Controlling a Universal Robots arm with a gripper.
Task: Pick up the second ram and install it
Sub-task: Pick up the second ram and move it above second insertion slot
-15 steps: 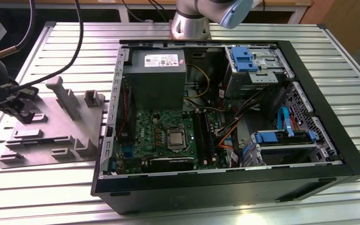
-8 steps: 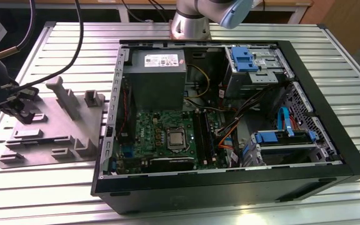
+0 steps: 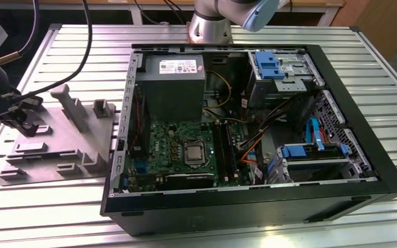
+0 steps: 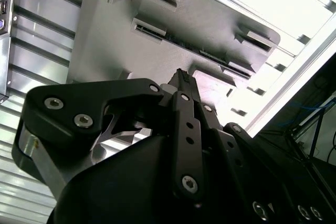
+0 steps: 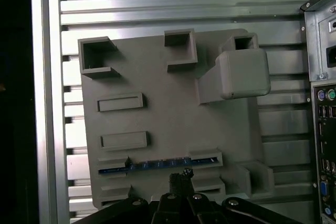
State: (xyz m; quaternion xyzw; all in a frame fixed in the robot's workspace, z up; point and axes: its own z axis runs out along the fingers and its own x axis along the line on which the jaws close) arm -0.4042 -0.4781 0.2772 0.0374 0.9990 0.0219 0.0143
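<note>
The second ram (image 5: 157,165) stands on its long edge in a slot of the grey holder tray (image 5: 173,108), showing as a thin blue-dark strip. My gripper (image 5: 181,176) hovers just short of it, jaws together with nothing between them. In the second wrist view the gripper (image 4: 181,77) points at the tray (image 4: 131,51) from above. In the exterior view the gripper (image 3: 20,121) hangs over the far-left part of the tray (image 3: 60,139). The motherboard's black slots (image 3: 223,150) lie inside the open computer case (image 3: 254,196).
The case's rear panel with ports (image 5: 323,129) stands right beside the tray. Upright tabs and a tall block (image 5: 236,74) rise from the tray. Black cables (image 3: 74,57) trail across the ribbed metal table (image 3: 40,217). The arm's base (image 3: 211,23) stands behind the case.
</note>
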